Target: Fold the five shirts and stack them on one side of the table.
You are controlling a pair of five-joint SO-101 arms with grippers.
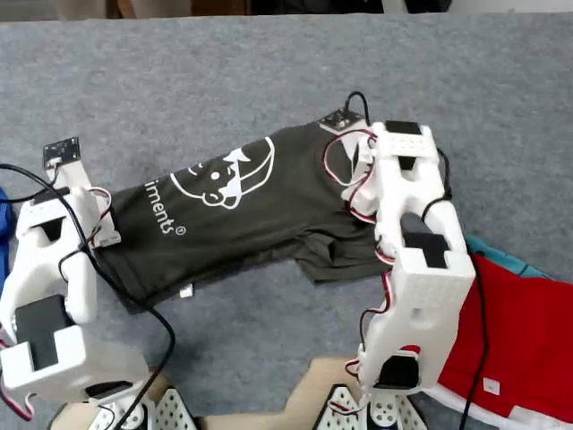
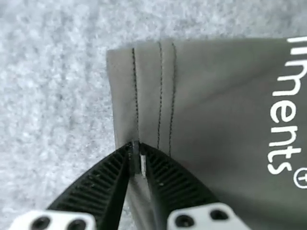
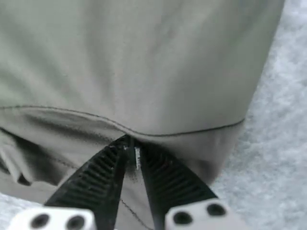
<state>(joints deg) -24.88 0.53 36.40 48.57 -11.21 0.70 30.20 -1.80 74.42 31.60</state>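
A dark grey shirt [image 1: 242, 206] with a white print lies spread across the middle of the grey table [image 1: 179, 81], one sleeve bunched toward the front. My left gripper [image 1: 97, 233] sits at the shirt's hem corner on the left. In the left wrist view it [image 2: 136, 155] is shut on the stitched hem edge of the shirt [image 2: 216, 105]. My right gripper [image 1: 355, 184] rests on the shirt's opposite end. In the right wrist view it [image 3: 130, 149] is shut on a fold of the shirt [image 3: 144, 62] just below a seam.
A red shirt [image 1: 524, 331] lies at the front right with a teal cloth [image 1: 501, 253] peeking out behind it. A bit of blue cloth [image 1: 4, 215] shows at the left edge. Bare table stretches along the back.
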